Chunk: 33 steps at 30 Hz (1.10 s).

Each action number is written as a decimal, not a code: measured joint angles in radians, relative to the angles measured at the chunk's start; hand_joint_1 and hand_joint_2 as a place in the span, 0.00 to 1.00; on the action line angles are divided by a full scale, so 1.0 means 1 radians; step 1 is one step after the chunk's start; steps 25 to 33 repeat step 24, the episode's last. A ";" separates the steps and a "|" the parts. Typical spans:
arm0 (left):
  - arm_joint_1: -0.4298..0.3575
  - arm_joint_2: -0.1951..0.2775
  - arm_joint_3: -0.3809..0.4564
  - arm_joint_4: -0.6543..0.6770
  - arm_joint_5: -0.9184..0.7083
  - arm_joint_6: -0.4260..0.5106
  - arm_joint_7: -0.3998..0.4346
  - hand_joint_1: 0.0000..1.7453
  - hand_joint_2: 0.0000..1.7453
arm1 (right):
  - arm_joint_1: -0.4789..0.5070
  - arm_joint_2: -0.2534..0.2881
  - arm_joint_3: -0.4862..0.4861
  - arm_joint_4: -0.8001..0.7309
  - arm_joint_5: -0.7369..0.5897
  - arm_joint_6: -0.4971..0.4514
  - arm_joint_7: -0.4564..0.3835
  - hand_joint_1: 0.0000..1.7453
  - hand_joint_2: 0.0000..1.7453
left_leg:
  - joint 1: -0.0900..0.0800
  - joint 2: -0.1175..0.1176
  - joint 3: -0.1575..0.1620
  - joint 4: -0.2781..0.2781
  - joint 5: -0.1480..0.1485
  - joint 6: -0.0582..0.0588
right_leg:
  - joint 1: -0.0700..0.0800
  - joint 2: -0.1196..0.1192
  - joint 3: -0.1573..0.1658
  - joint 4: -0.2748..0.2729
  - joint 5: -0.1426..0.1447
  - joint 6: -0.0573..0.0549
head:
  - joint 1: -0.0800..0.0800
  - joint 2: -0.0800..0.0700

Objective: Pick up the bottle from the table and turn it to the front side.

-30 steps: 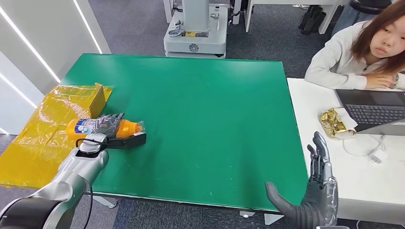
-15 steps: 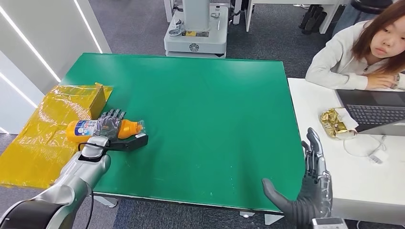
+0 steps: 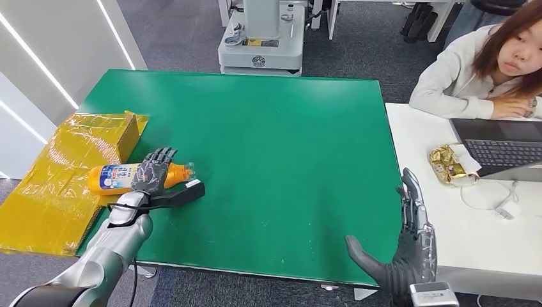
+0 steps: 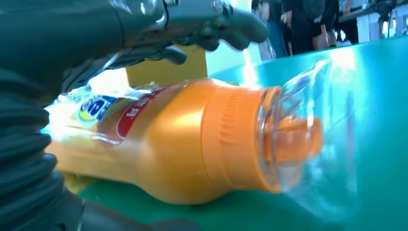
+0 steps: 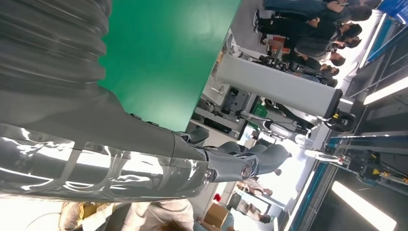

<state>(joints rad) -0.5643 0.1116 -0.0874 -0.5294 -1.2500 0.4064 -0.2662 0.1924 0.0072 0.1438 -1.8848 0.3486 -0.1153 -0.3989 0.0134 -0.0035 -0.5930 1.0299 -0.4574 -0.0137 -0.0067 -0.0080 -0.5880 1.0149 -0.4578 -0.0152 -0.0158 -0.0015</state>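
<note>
From here I see my left hand (image 3: pixel 155 174) draped over the orange bottle (image 3: pixel 121 176), which lies on its side on the green counter (image 3: pixel 275 141) near that counter's left edge. The fingers (image 3: pixel 160 158) arch across the top of the bottle's shoulder while the thumb (image 3: pixel 182 192) stretches out flat along the counter on my side of it, just below the neck. In the left wrist view the fingers (image 4: pixel 216 19) hover above the orange body (image 4: pixel 192 139) with daylight between them and the plastic, so I judge the hand is open around the bottle, bracketing it rather than clamping it. That spread makes sense: fingers behind, thumb in front, ready to take the bottle across its widest part.

The bottle's clear cap (image 4: pixel 308 144) points away from the hand's wrist toward the middle of the counter, and its printed label (image 4: pixel 110 108) sits back toward the palm, facing partly upward. Whether that label side is the "front" the task wants, I cannot settle from this angle. To the left of the hand lies a yellow wrapped box (image 3: pixel 96 131) on yellow film (image 3: pixel 45 192).

My right hand (image 3: pixel 412 246) hangs off the counter's near right corner, fingers straight and apart, holding nothing, kept out of the working area. A person (image 3: pixel 486 70) sits at a laptop (image 3: pixel 505 150) on the white desk well beyond it.
</note>
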 joint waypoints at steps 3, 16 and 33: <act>0.035 -0.023 0.032 -0.070 0.148 -0.002 -0.117 0.00 1.00 | -0.001 0.000 0.000 0.007 -0.009 -0.002 -0.002 0.00 1.00 | 0.000 0.000 -0.003 0.000 -0.001 0.000 | 0.000 0.000 -0.002 0.000 0.000 0.000 | 0.000 0.000; 0.085 -0.072 0.035 -0.266 0.399 -0.009 -0.210 0.00 1.00 | 0.003 -0.006 0.003 0.027 -0.028 -0.047 -0.008 0.00 1.00 | 0.000 0.002 -0.006 0.000 -0.002 0.001 | 0.000 0.001 -0.007 0.000 0.000 0.000 | 0.000 0.000; 0.130 -0.091 0.013 -0.392 0.568 0.024 -0.288 0.00 1.00 | 0.010 -0.020 0.020 0.030 -0.046 -0.095 0.002 0.00 1.00 | 0.000 0.002 -0.007 0.001 -0.002 0.002 | 0.000 0.001 -0.008 -0.001 0.000 0.000 | 0.000 0.000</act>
